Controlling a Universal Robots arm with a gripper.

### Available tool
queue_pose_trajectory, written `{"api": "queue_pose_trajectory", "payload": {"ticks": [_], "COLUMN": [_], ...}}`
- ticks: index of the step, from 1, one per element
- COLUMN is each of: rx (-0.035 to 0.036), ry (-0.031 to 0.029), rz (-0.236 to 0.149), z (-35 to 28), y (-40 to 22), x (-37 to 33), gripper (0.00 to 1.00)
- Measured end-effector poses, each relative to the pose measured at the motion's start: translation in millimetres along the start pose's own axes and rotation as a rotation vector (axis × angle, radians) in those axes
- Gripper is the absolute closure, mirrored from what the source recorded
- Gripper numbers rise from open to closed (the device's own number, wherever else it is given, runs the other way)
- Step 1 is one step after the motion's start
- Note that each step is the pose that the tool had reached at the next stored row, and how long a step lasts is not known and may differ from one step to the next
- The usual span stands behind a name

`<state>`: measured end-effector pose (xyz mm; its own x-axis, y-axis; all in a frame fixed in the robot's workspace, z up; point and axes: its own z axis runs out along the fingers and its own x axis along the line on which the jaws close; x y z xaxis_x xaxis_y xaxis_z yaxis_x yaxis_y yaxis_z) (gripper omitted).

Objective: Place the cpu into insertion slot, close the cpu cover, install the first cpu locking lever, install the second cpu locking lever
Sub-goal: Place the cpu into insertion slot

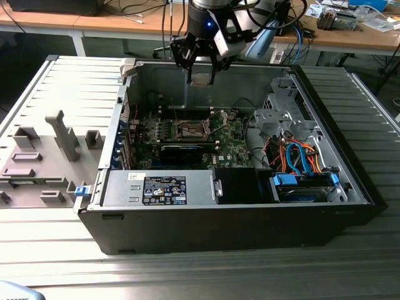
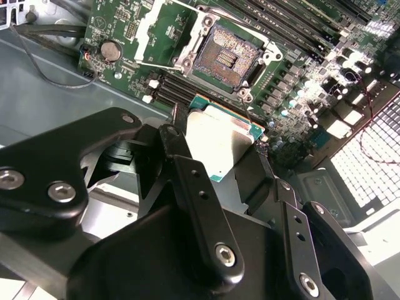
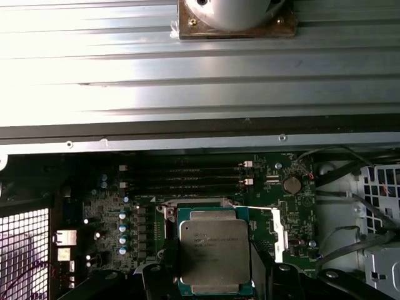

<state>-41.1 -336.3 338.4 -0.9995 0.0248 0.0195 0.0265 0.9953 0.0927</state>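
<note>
Exterior view: gripper grips the cpu above a case on ribbed table.

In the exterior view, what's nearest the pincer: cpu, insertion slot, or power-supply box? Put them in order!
1. The cpu, held in the pincer.
2. The insertion slot, below it on the green board.
3. The power-supply box, farther forward, toward the exterior view's left.
</note>
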Motion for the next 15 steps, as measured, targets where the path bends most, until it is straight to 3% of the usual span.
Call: {"api": "queue_pose_trajectory", "payload": {"ticks": [15], "rx": [0.0000], "ry": [-0.0001], "rz": [0.000], "z": [4.4], "y": [-2.2], "x": [-0.2], "gripper": [0.45]}}
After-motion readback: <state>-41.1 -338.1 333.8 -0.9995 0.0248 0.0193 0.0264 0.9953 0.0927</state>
